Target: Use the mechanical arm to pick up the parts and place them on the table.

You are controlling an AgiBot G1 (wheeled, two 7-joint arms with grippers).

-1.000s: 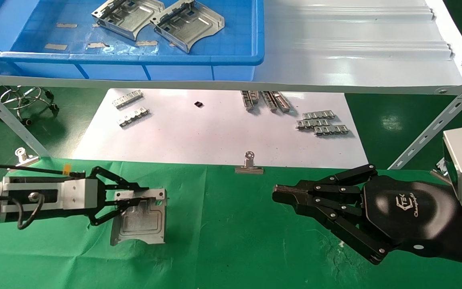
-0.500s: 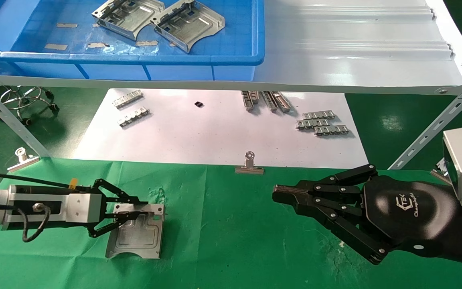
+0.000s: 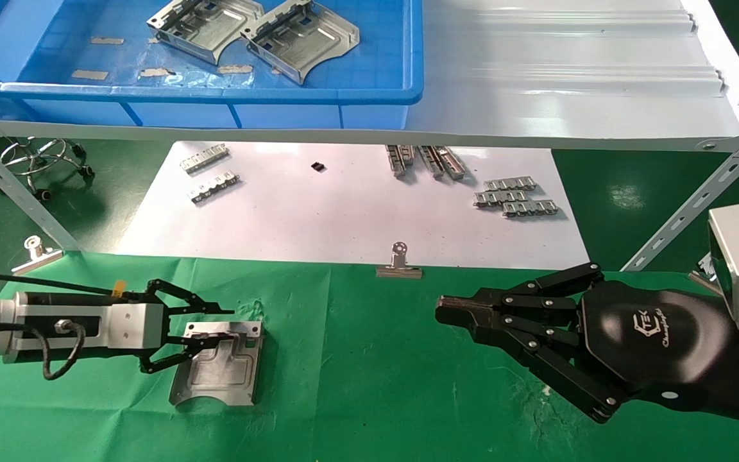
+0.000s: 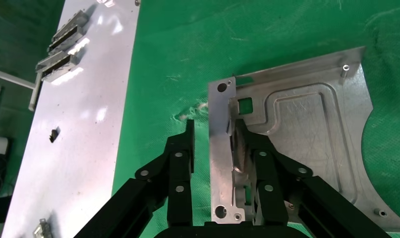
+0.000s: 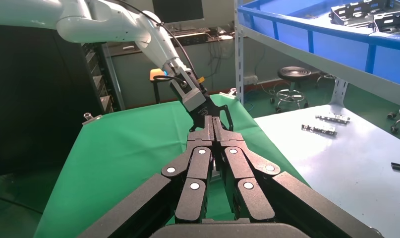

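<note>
One stamped metal plate (image 3: 219,364) lies flat on the green-clothed table (image 3: 369,398), the left gripper (image 3: 206,327) parted astride its raised rim, gripping nothing. Two more plates (image 3: 251,32) sit in the blue bin (image 3: 344,96) on the shelf above. The right gripper (image 3: 453,312), fingers pressed together and empty, hovers well apart, beyond a binder clip (image 3: 399,263).

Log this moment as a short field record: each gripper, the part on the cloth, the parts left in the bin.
left gripper: open, fingers straddling the raised edge of the part, one finger outside it, one inside
part on cloth: lying flat on the green table
right gripper: shut, empty, idle above the cloth
parts in blue bin: two, side by side
</note>
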